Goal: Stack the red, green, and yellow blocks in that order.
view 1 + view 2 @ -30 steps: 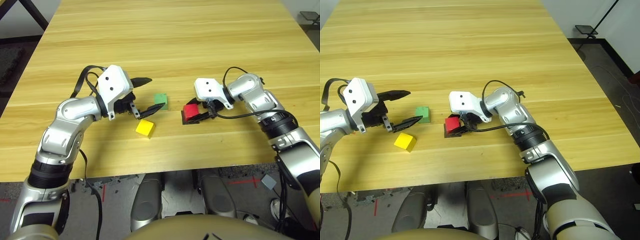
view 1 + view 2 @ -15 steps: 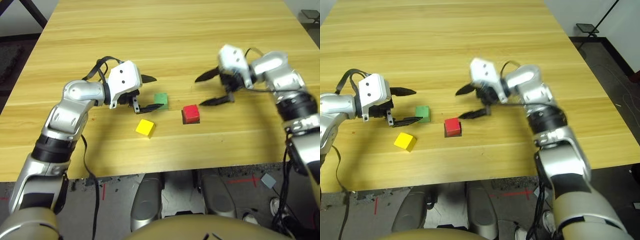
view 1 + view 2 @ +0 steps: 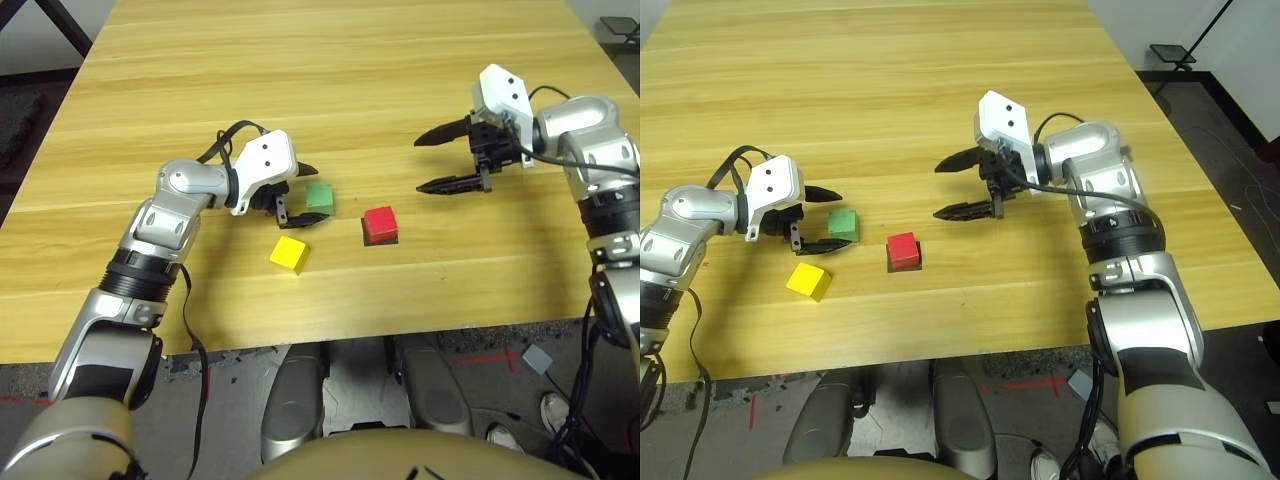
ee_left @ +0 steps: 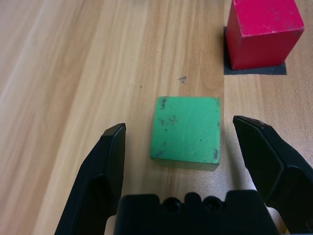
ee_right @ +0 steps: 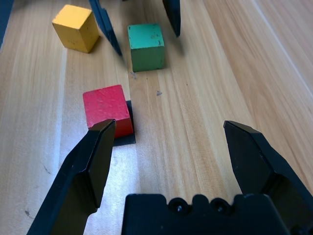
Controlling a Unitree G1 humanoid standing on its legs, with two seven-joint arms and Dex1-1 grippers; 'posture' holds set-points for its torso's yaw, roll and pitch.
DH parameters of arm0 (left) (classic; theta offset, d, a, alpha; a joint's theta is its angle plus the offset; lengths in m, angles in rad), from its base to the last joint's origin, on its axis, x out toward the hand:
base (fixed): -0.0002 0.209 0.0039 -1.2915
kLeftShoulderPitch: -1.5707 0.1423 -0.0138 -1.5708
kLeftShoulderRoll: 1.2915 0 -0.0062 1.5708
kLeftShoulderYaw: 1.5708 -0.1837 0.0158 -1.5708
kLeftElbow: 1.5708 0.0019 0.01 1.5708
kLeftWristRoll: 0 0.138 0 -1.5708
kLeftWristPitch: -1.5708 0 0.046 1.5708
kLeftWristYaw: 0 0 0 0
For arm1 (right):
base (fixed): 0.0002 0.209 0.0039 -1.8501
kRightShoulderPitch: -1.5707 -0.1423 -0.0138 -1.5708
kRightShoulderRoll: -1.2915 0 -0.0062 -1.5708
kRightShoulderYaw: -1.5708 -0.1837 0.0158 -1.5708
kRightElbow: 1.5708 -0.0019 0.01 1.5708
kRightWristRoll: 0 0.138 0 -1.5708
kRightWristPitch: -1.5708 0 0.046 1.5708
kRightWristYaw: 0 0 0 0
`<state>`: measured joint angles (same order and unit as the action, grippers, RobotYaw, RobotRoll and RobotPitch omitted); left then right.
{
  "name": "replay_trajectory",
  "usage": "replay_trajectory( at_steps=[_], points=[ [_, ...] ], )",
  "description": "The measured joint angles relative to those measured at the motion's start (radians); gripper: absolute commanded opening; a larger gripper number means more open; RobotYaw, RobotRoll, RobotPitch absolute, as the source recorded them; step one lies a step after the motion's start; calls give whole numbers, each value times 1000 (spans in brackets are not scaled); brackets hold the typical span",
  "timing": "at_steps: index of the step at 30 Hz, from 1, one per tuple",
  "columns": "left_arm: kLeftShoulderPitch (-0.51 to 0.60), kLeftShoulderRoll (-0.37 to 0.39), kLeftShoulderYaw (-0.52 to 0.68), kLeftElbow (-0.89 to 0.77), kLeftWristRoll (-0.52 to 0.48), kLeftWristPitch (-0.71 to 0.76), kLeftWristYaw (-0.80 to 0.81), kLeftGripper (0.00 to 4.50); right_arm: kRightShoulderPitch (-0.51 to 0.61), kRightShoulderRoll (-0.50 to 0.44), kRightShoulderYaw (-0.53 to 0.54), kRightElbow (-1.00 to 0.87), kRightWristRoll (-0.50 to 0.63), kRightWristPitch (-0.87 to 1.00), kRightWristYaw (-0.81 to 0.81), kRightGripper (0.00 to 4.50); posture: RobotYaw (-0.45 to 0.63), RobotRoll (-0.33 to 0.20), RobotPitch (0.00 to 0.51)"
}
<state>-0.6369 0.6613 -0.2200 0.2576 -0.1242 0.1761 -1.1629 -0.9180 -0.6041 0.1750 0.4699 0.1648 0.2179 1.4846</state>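
The red block [image 3: 380,222] sits on the table, nothing touching it. To its left lies the green block [image 3: 319,197], and the yellow block [image 3: 288,253] rests nearer the front edge. My left gripper [image 4: 179,123] is open and low, one finger on each side of the green block [image 4: 186,128] without touching it. My right gripper [image 3: 419,165] hangs open and empty, right of and beyond the red block [image 5: 107,110]. The right wrist view also holds the yellow block [image 5: 76,27] and the green block [image 5: 145,45].
A flat black square patch [image 3: 381,241] lies under the red block. The wooden table [image 3: 300,60] stretches far beyond the blocks. Its front edge runs just below the yellow block, with floor past the left and right sides.
My right gripper opened, let go of the red block and drew back up to the right. My left gripper came down until its fingers flanked the green block.
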Motion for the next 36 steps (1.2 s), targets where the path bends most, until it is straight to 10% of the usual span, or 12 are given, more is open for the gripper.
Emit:
replay_trajectory(
  at_steps=[8, 26, 36],
  points=[
    [-11, -28, 1, 26, 10, 9, -11, 2070, 2, -7, -3, -19, 13, 21, -30, 4500, 287, -64, 167],
    [-185, -53, 23, -486, -166, 751, 117, 2053, 43, -7, -3, 37, 12, -7, -64, 4500, 319, -26, 186],
    [-160, -85, -25, -609, -221, 869, 224, 2053, 62, -13, -3, 42, 13, -23, -58, 4500, 309, -16, 197]
  ],
)
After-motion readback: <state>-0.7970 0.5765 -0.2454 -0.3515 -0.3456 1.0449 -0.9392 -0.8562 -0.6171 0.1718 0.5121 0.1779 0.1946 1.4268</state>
